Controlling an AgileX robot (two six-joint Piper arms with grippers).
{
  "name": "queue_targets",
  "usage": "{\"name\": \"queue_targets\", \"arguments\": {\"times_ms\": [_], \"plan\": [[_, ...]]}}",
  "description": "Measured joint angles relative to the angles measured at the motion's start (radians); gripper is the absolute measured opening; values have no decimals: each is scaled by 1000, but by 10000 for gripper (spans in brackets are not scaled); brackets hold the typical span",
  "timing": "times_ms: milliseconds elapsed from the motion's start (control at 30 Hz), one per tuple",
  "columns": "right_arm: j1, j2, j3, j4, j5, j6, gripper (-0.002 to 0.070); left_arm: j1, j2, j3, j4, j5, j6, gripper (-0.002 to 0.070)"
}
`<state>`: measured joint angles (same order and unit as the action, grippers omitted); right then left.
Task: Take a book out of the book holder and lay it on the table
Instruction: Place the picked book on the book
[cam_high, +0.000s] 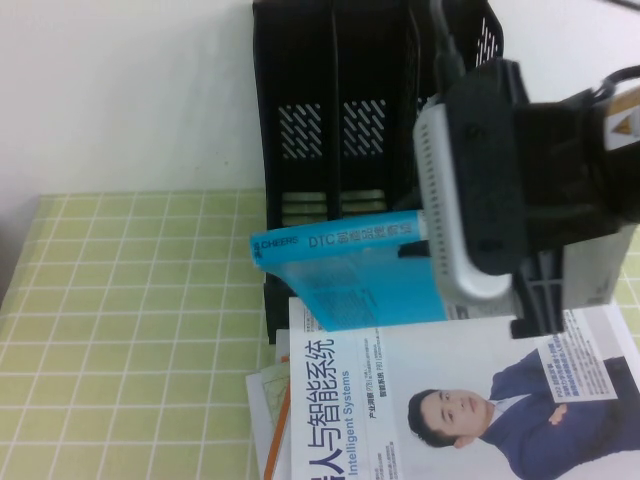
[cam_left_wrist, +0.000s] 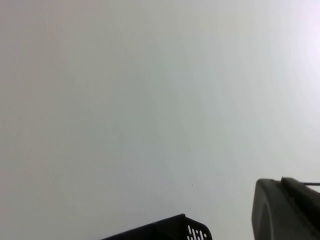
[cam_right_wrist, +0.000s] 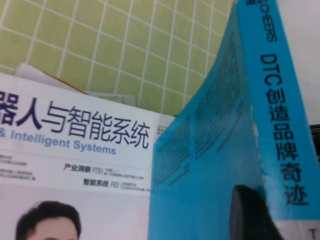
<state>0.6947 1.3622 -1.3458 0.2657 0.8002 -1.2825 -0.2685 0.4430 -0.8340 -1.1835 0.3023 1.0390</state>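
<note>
the white book (cam_high: 450, 400) lies under the blue book (cam_high: 350, 280), pinched by the right pincer (cam_high: 425, 250); left pincer unseen.

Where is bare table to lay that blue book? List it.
Free: the green grid table to the robot's left of the book holder and white book. Crowded: in front of the holder, where the white book and papers lie. The right gripper holds the blue book above them; the left gripper is unseen.
</note>
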Motion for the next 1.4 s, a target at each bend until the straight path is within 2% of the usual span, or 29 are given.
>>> {"name": "queue_targets", "arguments": {"times_ms": [267, 500, 767, 1067, 1267, 1333, 1400], "plan": [[0, 63, 72, -18, -209, -15, 204, 0, 0, 0, -3, -2, 0, -3], [0, 60, 90, -22, -116, -15, 204, 0, -2, 0, -7, 17, -1, -3], [0, 56, 221, 28, 19, -24, 204, 0, -2, 0, -7, 24, -4, -3], [0, 54, 328, 75, -21, -38, 204, 0, -2, 0, -29, 24, -4, -3], [0, 52, 337, 79, -29, 37, 205, 0, -2, 0, -48, 24, -4, -3], [0, 52, 337, 79, -19, 53, 239, 0, -2, 0, -48, 26, -4, -3], [0, 52, 337, 83, 11, 75, 313, 0, -2, 0, -50, 26, -4, -3]]}}
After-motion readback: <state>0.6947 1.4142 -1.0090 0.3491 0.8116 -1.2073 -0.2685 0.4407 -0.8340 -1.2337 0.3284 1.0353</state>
